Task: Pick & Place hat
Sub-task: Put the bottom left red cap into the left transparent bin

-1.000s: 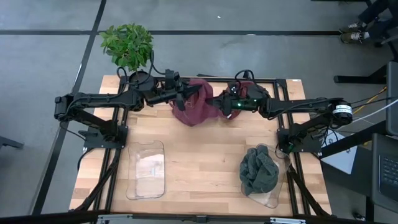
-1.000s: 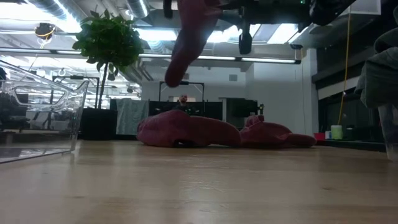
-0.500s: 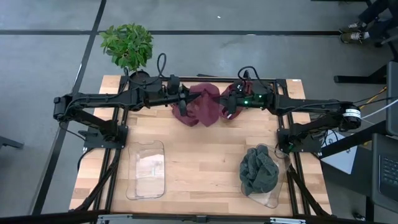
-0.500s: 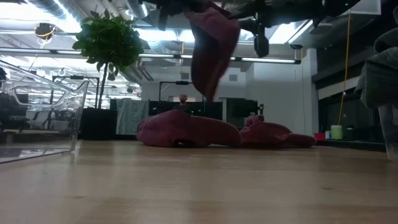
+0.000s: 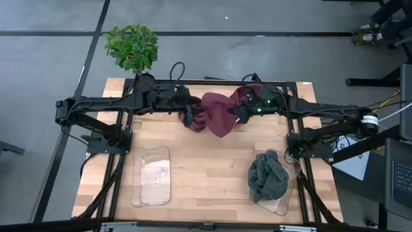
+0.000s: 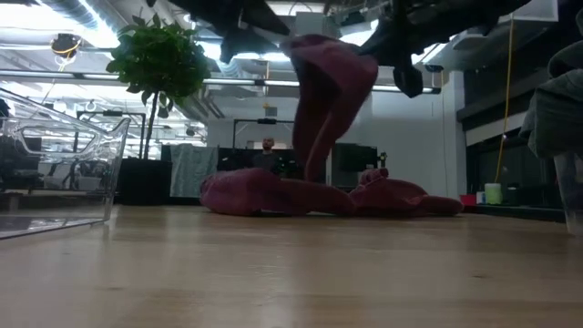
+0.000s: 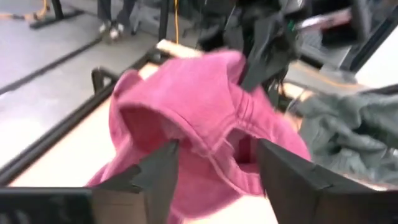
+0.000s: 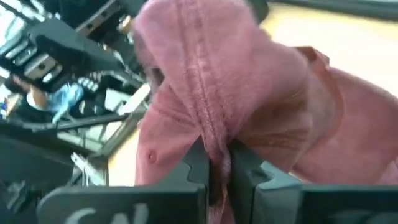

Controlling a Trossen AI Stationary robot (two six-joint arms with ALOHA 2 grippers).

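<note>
Our right gripper (image 8: pixel 217 168) pinches the red hat (image 5: pixel 217 113) tight, up in the air at the far middle of the table (image 5: pixel 206 167). Our left gripper (image 7: pixel 214 168) is open beside it. With one thin pinch, the hat might slip and drop.
</note>
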